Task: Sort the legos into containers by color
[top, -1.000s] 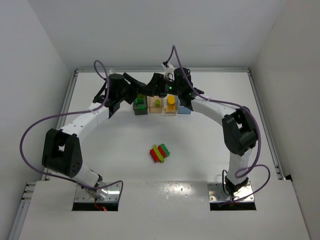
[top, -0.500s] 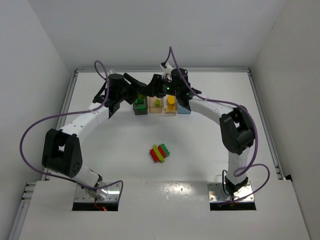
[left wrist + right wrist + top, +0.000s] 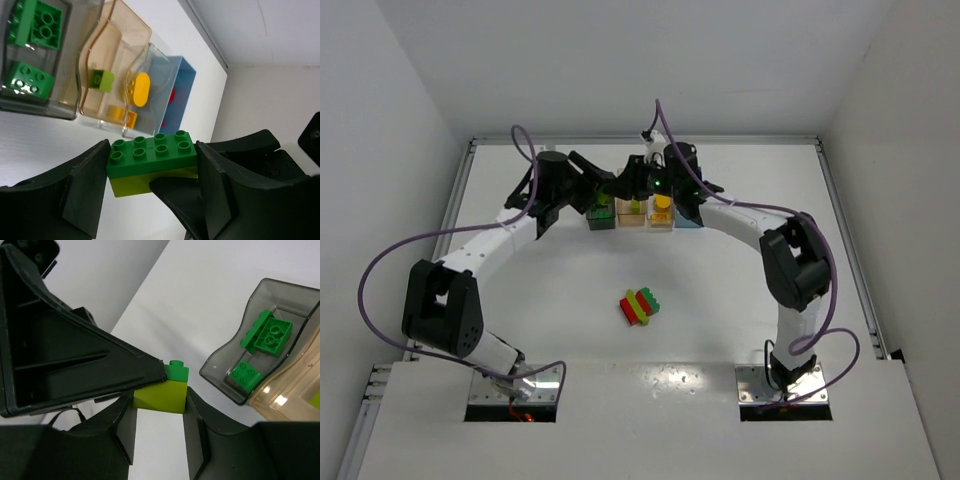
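Two stuck legos hang in the air between both grippers: a dark green brick [image 3: 152, 152] on top of a lime green brick [image 3: 127, 185]. My left gripper [image 3: 152, 162] is shut on the ends of the dark green brick. My right gripper [image 3: 159, 400] is shut on the sides of the lime green brick [image 3: 160, 395]. From above, the left gripper [image 3: 607, 188] and right gripper [image 3: 626, 184] meet over the left end of the row of containers: dark grey bin [image 3: 601, 222], tan bin [image 3: 633, 222], clear bin [image 3: 662, 226], blue bin [image 3: 691, 221]. A clump of red, yellow and green legos [image 3: 641, 306] lies mid-table.
The dark grey bin [image 3: 30, 107] holds dark green bricks [image 3: 42, 22]. A lime piece [image 3: 102, 80] sits in the tan bin [image 3: 92, 50], a yellow piece [image 3: 141, 89] in the clear bin [image 3: 160, 62], and something red [image 3: 171, 95] in the blue bin [image 3: 185, 80]. Walls stand behind and beside the table.
My right gripper has closed onto the lime green brick and its wrist has edged left. The left gripper has kept its grip and barely moved.
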`<state>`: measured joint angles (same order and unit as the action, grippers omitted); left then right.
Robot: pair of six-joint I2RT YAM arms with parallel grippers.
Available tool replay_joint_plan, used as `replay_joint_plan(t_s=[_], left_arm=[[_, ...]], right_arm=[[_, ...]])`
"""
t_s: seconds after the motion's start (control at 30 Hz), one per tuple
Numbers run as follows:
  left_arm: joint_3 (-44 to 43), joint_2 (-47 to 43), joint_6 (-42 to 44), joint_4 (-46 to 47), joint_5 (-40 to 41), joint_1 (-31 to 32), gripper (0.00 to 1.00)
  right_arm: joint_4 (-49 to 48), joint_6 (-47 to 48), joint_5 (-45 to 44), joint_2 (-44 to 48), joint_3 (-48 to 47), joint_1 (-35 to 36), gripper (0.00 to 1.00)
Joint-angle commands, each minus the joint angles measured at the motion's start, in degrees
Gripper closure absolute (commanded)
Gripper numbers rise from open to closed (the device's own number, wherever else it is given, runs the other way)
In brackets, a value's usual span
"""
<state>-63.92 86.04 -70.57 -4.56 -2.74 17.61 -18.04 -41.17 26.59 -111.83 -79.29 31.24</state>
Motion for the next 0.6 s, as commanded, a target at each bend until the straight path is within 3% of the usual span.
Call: replay_joint_plan(t_s=[0.0, 0.27, 0.57], left_arm=[[0.20, -3.33, 0.95, 3.50, 0.37, -3.18, 1.00], [0.20, -3.86, 5.17, 4.12, 0.99, -5.83, 1.00], [1.43, -3.16, 10.62, 5.26, 2.13, -5.83, 1.00]], right_arm=[[-1.82, 5.30, 2.41, 6.79, 4.91, -0.83, 1.00], [2.47, 10.67, 4.08, 19.44, 14.59, -2.50, 1.00], [7.93, 14.71, 4.61, 27.02, 20.48, -6.63, 1.00]])
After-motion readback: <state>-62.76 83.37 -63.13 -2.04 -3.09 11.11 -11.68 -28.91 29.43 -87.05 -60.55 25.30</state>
